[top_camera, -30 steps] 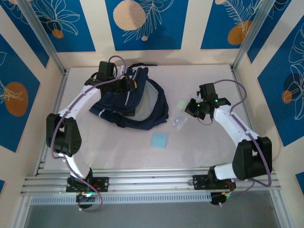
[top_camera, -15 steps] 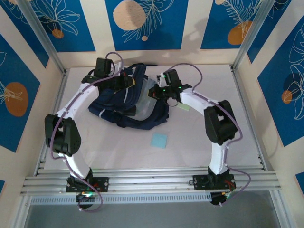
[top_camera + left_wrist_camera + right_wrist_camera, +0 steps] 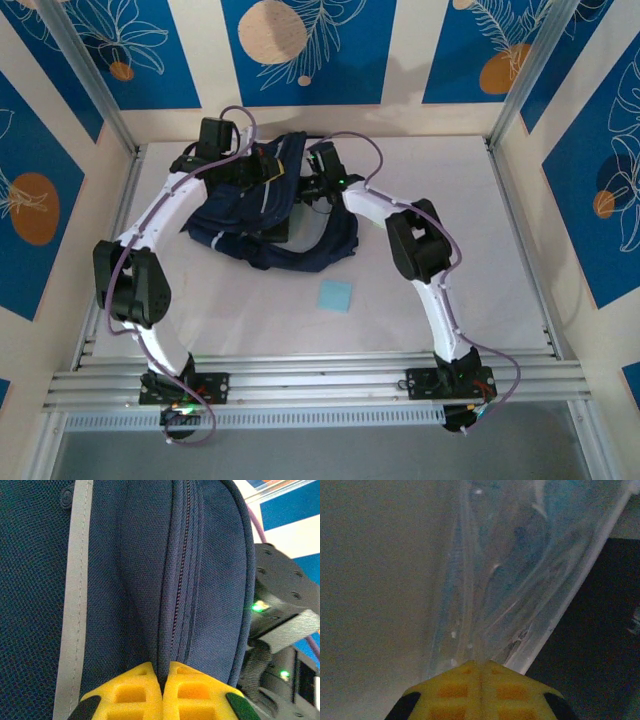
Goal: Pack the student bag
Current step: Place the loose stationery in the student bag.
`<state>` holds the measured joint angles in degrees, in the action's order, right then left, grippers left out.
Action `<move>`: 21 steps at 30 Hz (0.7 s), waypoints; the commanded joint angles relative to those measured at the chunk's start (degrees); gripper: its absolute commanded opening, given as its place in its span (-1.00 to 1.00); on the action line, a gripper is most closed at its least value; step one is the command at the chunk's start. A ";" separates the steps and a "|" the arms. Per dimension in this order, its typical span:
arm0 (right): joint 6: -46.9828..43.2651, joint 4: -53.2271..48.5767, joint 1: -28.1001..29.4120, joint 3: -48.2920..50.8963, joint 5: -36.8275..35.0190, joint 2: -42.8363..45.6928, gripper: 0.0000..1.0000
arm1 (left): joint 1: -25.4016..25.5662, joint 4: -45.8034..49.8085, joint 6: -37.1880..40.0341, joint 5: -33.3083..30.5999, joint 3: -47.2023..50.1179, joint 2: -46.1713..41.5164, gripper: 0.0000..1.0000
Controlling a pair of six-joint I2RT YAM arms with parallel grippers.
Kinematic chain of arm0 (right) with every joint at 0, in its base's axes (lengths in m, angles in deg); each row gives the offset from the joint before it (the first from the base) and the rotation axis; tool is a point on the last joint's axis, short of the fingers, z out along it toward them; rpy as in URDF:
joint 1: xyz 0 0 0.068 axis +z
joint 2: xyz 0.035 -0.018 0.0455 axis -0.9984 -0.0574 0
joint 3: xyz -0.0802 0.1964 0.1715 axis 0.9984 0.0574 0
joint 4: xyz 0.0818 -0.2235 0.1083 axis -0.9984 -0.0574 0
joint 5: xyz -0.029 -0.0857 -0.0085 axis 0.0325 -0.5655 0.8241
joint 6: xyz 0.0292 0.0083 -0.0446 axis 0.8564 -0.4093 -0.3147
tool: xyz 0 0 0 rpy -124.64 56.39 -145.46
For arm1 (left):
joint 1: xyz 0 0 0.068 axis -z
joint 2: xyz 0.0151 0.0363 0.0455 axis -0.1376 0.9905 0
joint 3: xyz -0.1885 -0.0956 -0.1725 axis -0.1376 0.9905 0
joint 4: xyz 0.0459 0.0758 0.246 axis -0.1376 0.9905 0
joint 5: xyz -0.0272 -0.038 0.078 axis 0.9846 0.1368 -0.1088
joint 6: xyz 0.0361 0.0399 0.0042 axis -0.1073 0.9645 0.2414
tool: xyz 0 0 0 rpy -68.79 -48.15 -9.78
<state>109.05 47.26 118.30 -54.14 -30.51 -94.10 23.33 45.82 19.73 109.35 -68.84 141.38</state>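
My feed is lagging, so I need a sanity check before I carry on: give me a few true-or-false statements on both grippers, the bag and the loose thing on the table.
1. The left gripper is shut on fabric of the student bag, beside its zipper. True.
2. The right gripper is open and empty. False: it is shut on a clear plastic piece.
3. A light blue square lies on the table, apart from the bag. True.
4. The right arm is folded back, far from the bag. False: it reaches across to the bag.
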 commanded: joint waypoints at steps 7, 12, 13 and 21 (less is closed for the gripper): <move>4.07 -4.82 1.41 -7.55 -1.75 -2.24 -0.46 | -0.13 -7.45 -1.56 5.50 -3.03 -2.05 -1.00; 2.75 -2.86 0.21 3.37 -2.70 6.91 0.04 | -0.12 -8.44 -1.97 3.92 -2.71 -1.79 -1.00; 2.37 -2.63 -0.18 6.19 -3.16 9.28 0.07 | -0.13 -8.61 -2.08 3.65 -2.76 -1.62 -1.00; -0.78 -3.86 -4.29 23.53 -5.68 22.38 0.12 | -0.08 -10.56 -3.00 2.87 -0.30 -0.95 -1.00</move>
<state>110.52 44.44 115.37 -34.27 -34.99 -74.47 22.98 43.31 17.46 109.33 -68.58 141.49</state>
